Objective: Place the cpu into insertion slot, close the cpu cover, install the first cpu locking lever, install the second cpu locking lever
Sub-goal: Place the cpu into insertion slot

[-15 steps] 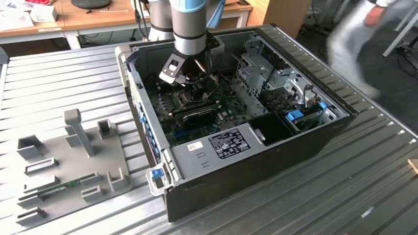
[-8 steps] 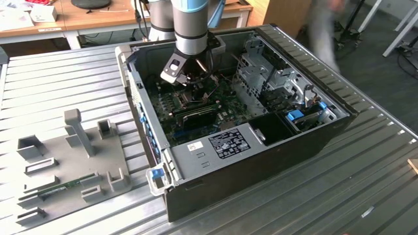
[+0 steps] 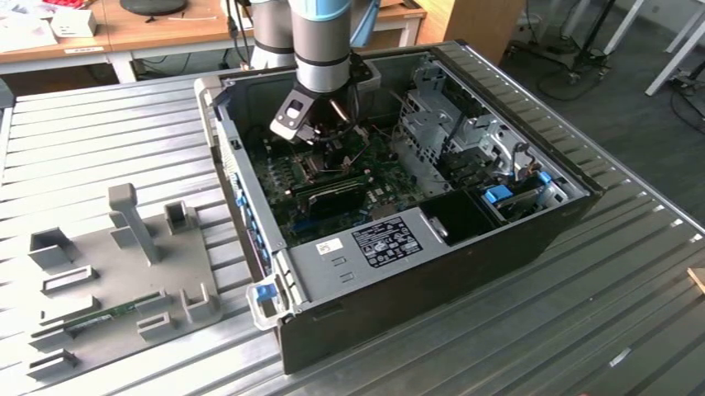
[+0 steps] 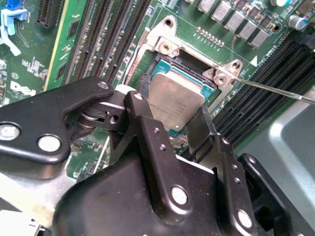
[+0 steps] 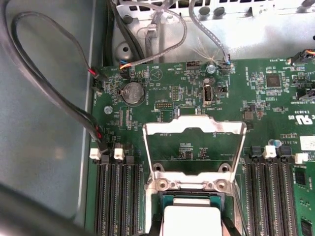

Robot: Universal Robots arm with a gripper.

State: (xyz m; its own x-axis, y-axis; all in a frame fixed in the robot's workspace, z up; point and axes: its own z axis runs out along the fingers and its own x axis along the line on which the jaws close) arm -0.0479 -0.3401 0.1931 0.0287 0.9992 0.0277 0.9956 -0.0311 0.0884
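cpu (image 4: 174,98): dull matt grey metal | cpu cover (image 5: 197,126): shiny bare metal | end effector (image 4: 171,123): matt black

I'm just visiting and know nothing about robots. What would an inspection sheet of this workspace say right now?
Surface: ribbed grey metal table carrying an open black computer case lying on its side.
Job's things: flat square silver-topped cpu at the black-rimmed square insertion slot on the green circuit board; silvery metal cpu cover frame raised open; thin metal locking lever standing off the board.
Clutter: grey fixture tray at the exterior view's left of the case, holding a green memory stick.
Hand: black robot hand closed on the cpu's edges.
Cables: dark cables run along the case floor to the board.
Surroundings: wooden desks behind the table.
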